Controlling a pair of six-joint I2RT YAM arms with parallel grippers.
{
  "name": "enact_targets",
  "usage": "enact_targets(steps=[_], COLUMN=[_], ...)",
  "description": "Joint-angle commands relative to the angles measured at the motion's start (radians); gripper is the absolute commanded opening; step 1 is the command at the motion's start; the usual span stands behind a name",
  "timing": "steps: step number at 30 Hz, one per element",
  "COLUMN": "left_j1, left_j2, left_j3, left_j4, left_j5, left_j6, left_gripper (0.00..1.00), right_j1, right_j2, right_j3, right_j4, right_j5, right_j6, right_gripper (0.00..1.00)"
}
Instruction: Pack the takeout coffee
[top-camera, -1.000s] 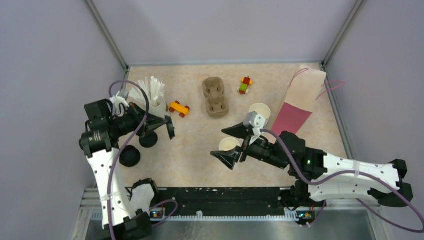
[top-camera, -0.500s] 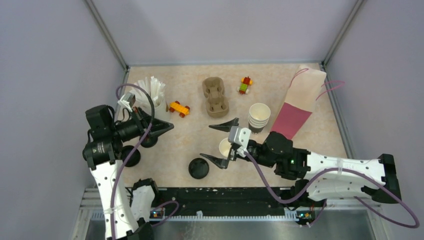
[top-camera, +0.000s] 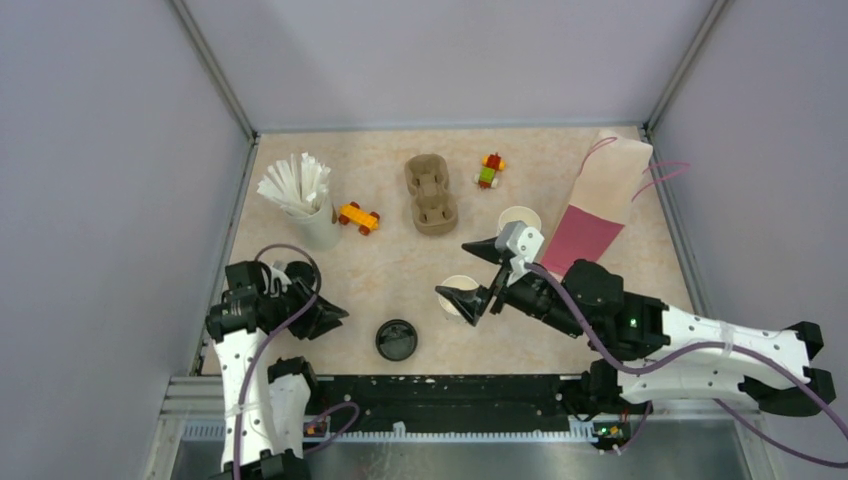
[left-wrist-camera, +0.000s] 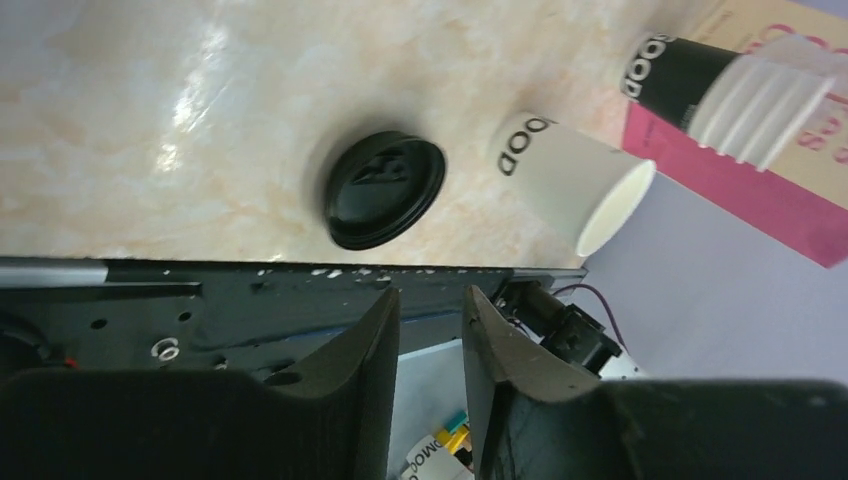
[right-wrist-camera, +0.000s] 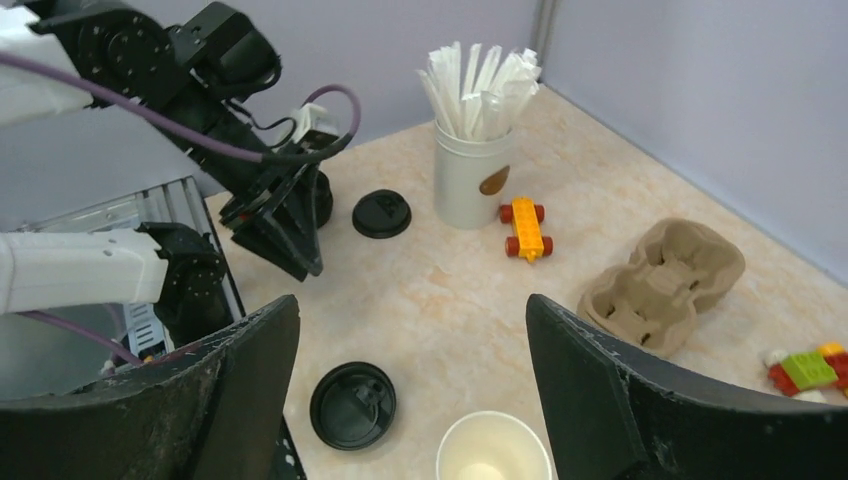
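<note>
**Both grippers empty, one cup under the open right gripper**

The right gripper (top-camera: 455, 270) has its fingers spread wide and it holds nothing. A single paper cup (top-camera: 457, 283) stands upright on the table (top-camera: 400, 260), directly below the gap between the two fingers. In the right wrist view the open white mouth of this cup (right-wrist-camera: 493, 458) is in the middle, and neither finger touches it.

The left gripper (top-camera: 325, 315) is low at the near left corner of the table. Its two fingers are only a little apart, with a narrow gap, and in the left wrist view nothing is between them (left-wrist-camera: 430, 295).

A black lid (top-camera: 397, 340) lies flat on the table near the front edge, between the two grippers and just beside the single cup. A second black lid (right-wrist-camera: 381, 213) lies close to the left gripper, near the beige cup (top-camera: 318, 225) that is full of white sticks.

A stack of cups (top-camera: 517, 214) stands behind the right gripper and is partly hidden by it. In the left wrist view the stack (left-wrist-camera: 720, 85) shows a dark band. A paper bag (top-camera: 605, 195), beige and pink, lies flat just to the right of the stack.

The brown cup tray (top-camera: 431, 195) lies in the far middle of the table, and both of its holes are free. A yellow toy car (top-camera: 358, 216) is to its left and a small block toy (top-camera: 490, 170) is to its right.
</note>
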Motion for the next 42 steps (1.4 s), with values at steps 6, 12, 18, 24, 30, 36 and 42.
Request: enact_targets(steps=[6,12,18,24,30,36,42], left_j1=[-0.035,-0.209,-0.29,-0.346,-0.35,-0.46,-0.508], left_j2=[-0.017,0.089,0.025,0.066,0.11,0.21,0.455], left_j3=[-0.148,-0.183,-0.188,-0.166,-0.148,0.16,0.311], left_j4=[0.164,0.247,0.245,0.222,0.203,0.142,0.157], left_j5=[-0.157,-0.29,-0.344,-0.389,-0.391,-0.409,-0.566], left_j6=[-0.057,-0.17,-0.244,-0.274,-0.285,-0.366,-0.226], left_gripper=[0.36,0.43,0.42,0.4,0.4,0.47,0.52], right_j1=[0.007,0.007,0.007,0.008,0.008,0.007,0.007], right_j2=[-0.067,-0.093,-0.126,-0.138,-0.138,-0.141,-0.174], right_j3=[0.077,0.08,0.067,0.064,0.063,0.076,0.058], right_j4=[-0.146,-0.171,-0.185,-0.184,-0.187,-0.225,-0.21], right_j5=[0.123,0.103,0.099,0.093,0.082,0.087,0.101], right_j6=[0.056,0.058,0.078,0.078,0.083,0.077,0.07], right_gripper=[0.82,0.81,0.8,0.8,0.79,0.79,0.79])
